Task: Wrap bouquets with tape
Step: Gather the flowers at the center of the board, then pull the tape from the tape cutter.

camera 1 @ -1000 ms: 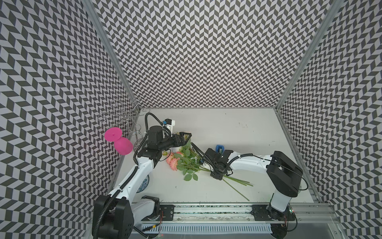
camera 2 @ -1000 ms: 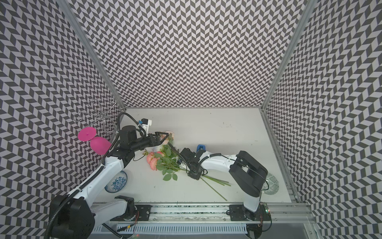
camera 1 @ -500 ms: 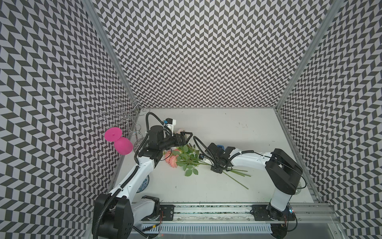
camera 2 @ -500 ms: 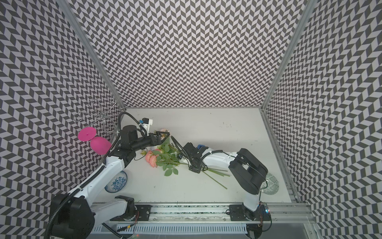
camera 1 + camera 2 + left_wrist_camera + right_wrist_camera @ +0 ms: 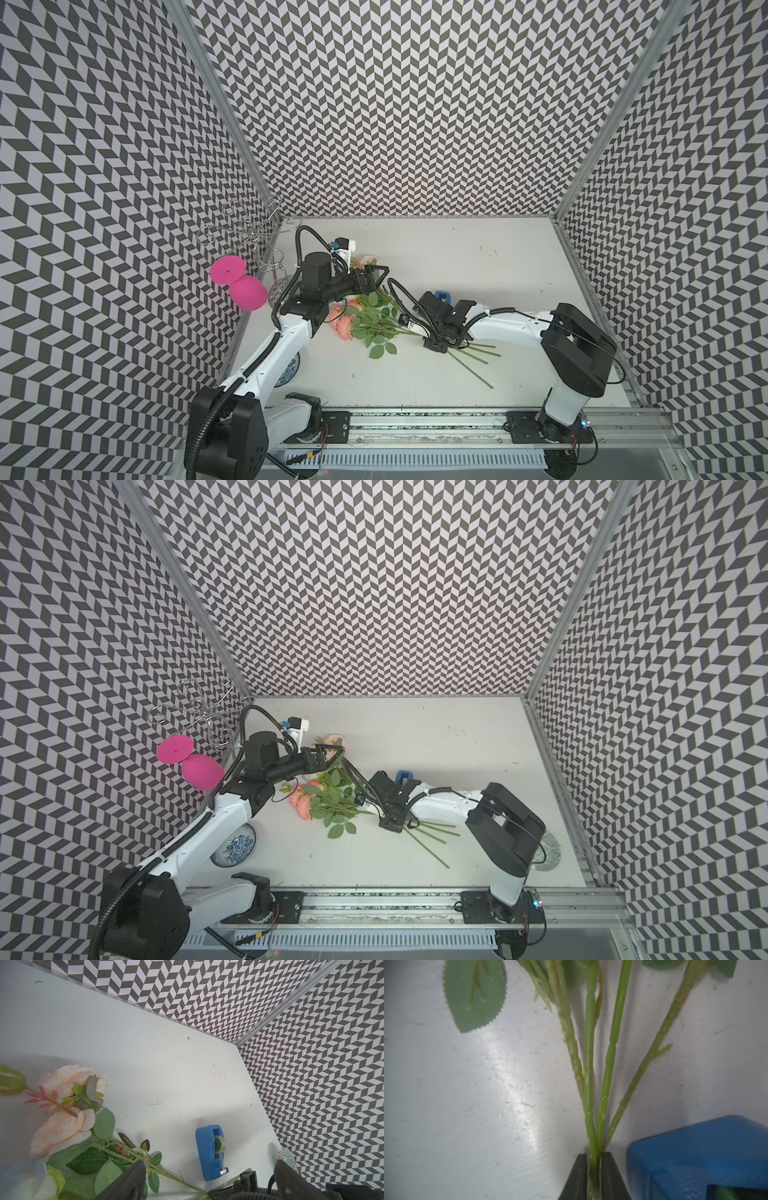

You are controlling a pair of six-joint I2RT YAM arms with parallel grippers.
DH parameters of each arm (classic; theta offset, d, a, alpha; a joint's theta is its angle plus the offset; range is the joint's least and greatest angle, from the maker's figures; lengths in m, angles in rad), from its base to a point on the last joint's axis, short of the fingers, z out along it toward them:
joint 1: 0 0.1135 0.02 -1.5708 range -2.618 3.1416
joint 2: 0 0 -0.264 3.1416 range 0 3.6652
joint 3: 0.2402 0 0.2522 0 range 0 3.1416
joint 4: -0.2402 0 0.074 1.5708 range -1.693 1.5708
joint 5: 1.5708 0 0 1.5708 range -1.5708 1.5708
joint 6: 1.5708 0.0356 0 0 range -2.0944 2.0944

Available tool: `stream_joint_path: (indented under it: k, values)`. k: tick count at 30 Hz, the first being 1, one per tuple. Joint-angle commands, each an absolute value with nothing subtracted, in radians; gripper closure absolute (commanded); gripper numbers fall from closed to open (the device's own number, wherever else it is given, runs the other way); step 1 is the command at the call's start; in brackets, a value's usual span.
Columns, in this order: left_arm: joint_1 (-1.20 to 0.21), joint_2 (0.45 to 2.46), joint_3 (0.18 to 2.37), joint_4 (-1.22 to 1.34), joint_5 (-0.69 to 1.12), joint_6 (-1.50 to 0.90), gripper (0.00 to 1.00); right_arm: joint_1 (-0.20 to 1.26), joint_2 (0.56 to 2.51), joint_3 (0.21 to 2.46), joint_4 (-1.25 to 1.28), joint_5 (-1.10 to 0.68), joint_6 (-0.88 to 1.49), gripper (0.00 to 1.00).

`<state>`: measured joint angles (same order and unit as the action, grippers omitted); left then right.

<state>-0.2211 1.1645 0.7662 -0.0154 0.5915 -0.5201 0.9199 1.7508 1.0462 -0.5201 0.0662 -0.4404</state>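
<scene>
Bouquets (image 5: pixel 374 326) shifted slightly, pinched between right fingers (image 5: pixel 575 1178); tape (image 5: pixel 443 296) half-hidden; left fingers (image 5: pixel 128 1184) spread.

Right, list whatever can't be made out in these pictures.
- Tape dispenser: in both top views the right arm's wrist covers all but a blue edge.
- Right gripper: right wrist view, jaws flank the bouquet stems; blur hides whether they pinch.
- Green-patterned dish: in a top view, mostly behind the right arm.
- White bloom: left wrist view, blurred, cut by the frame edge.
</scene>
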Motion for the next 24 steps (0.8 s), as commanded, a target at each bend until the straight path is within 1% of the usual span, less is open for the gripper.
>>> stream_joint_path:
  k: [1,5,9,12,13,18,19,20,22,24]
  values:
    - [-0.234,1.173,0.785,0.008,0.58,-0.531,0.03,0.923,1.718,1.045,-0.483,0.078,-0.444,0.77]
    - [-0.244,1.175,0.791,0.008,0.569,-0.531,0.03,0.925,1.719,1.057,-0.483,0.077,-0.433,0.75]
    - [-0.254,1.182,0.799,0.007,0.565,-0.531,0.04,0.923,1.707,1.076,-0.461,0.06,-0.397,0.74]
    - [-0.261,1.191,0.812,-0.011,0.565,-0.512,0.03,0.922,1.669,1.079,-0.434,0.048,-0.37,0.69]
    - [-0.26,1.197,0.821,-0.023,0.563,-0.502,0.03,0.923,1.651,1.076,-0.422,0.046,-0.365,0.68]
    - [-0.26,1.211,0.852,-0.062,0.584,-0.457,0.03,0.921,1.523,1.02,-0.333,0.009,-0.298,0.66]
    - [-0.26,1.214,0.854,-0.055,0.614,-0.449,0.06,0.917,1.494,1.003,-0.314,0.017,-0.27,0.66]
    - [-0.266,1.218,0.854,-0.044,0.634,-0.448,0.07,0.909,1.457,0.984,-0.292,0.026,-0.235,0.65]
    - [-0.284,1.228,0.863,-0.041,0.649,-0.441,0.07,0.876,1.386,0.94,-0.252,0.057,-0.139,0.59]
    - [-0.317,1.24,0.872,-0.043,0.655,-0.416,0.09,0.833,1.316,0.895,-0.232,0.074,-0.029,0.56]
